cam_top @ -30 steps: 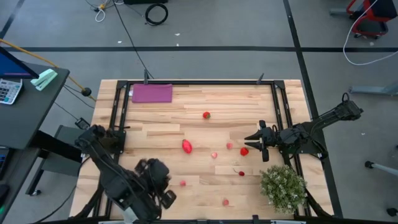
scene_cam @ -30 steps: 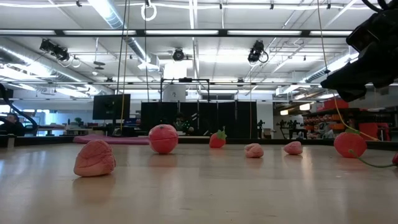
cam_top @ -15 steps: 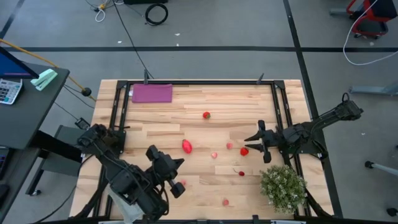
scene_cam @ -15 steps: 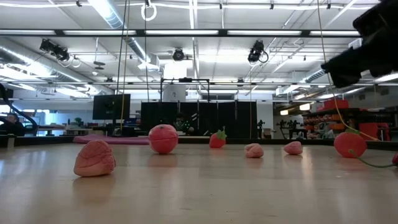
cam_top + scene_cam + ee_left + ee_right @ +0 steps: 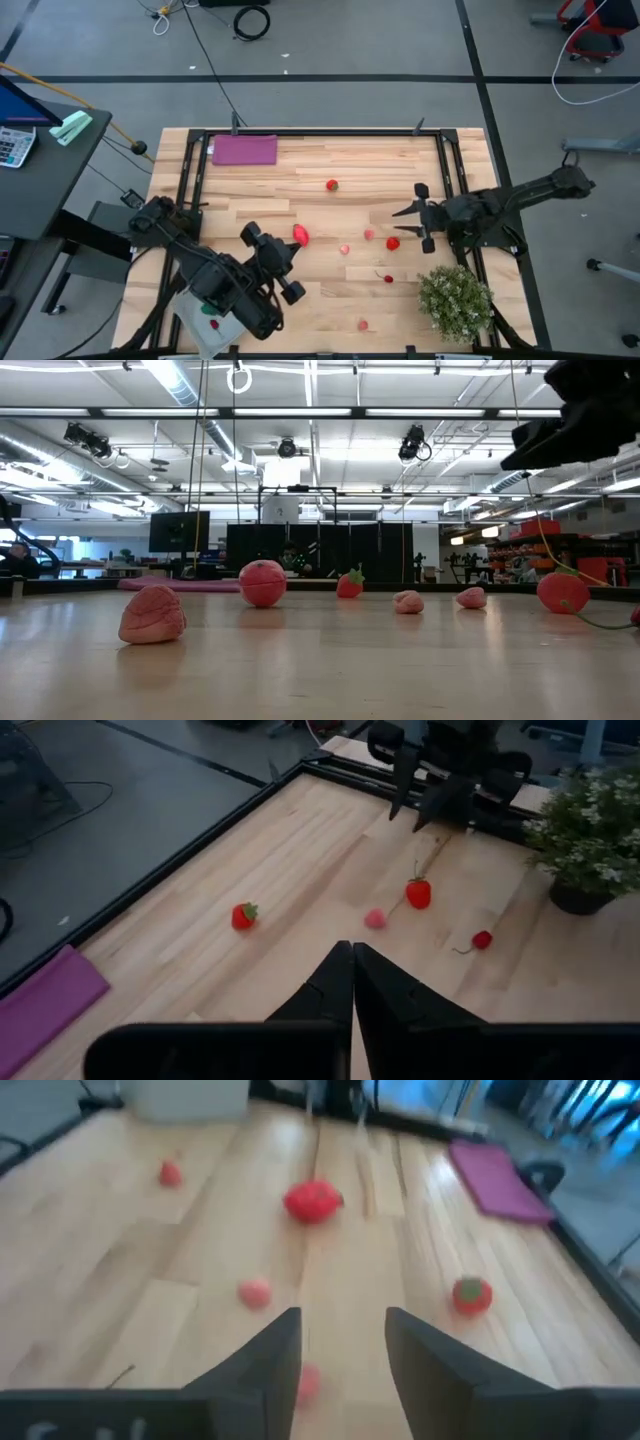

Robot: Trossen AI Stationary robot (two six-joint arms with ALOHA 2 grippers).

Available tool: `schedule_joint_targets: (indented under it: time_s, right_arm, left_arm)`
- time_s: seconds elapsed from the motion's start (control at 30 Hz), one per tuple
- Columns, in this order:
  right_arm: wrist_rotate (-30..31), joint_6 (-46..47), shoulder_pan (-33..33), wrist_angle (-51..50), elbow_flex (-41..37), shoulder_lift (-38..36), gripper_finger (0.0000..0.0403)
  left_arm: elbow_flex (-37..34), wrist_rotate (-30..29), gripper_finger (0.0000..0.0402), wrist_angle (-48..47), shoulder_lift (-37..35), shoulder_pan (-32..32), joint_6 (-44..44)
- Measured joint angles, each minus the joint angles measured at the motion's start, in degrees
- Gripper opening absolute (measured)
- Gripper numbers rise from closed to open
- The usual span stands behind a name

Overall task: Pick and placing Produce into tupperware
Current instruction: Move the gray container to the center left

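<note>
Tool, right point(image 5: 415, 213), is hovering with jaws parted, empty, just beside a red berry point(image 5: 393, 242), lining up a pick. Left tool point(image 5: 350, 982) is moving, pinched closed, empty.

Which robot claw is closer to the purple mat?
The left one. The left gripper sits toward the table's near side, the right gripper far across from the purple mat.

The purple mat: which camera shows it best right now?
The high view: the whole purple mat lies flat at the table's far left corner. The left wrist view catches only one end, the right wrist view shows it blurred, and the low view shows just a thin edge-on strip.
</note>
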Motion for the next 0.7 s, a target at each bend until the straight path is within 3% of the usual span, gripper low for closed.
schedule_joint_targets:
  time_s: [0.2, 0.4, 0.7]
  right_arm:
    - [-7.00, 12.49, -3.80, -6.23, 6.64, 11.72, 0.0172]
    - [-8.36, 32.10, -3.73, -7.54, 6.76, 21.83, 0.0169]
    - [-10.65, 34.24, -3.72, -11.58, 6.78, 24.82, 0.0164]
  left_arm:
    - [-0.02, 2.20, 0.0038, -2.14, 0.00, 2.53, 0.00]
    - [-0.02, 3.24, 0.0035, -4.53, 0.00, 5.22, 0.00]
    - [-0.02, 8.61, 0.0015, -4.56, 0.00, 6.24, 6.82]
